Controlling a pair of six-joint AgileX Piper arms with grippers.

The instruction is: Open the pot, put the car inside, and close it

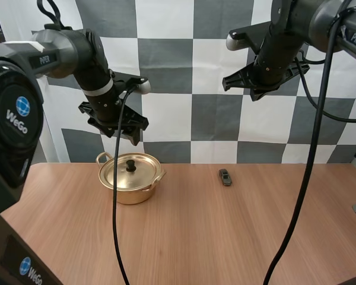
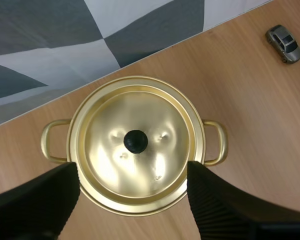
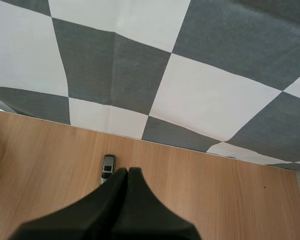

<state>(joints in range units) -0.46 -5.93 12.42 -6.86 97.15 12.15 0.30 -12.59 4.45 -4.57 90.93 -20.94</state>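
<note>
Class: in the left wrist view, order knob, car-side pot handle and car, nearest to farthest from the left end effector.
1. Knob: centre of the lid, under the left end effector.
2. Handle: at the pot's rim, farther out.
3. Car: apart on the table, beyond that handle.

There's a light wooden desk (image 1: 196, 237), its grain running front to back, and two things sit on it. A golden pot (image 1: 130, 193) stands upright close to the far edge. Its lid (image 1: 120, 173) is seated flat, with a black knob (image 1: 131, 166) at the centre, and a loop handle (image 1: 102, 158) sticks out on either side. Well apart from the pot, off to its right, a small grey car (image 1: 225, 177) rests on its wheels, about as near that far edge as the pot.
</note>
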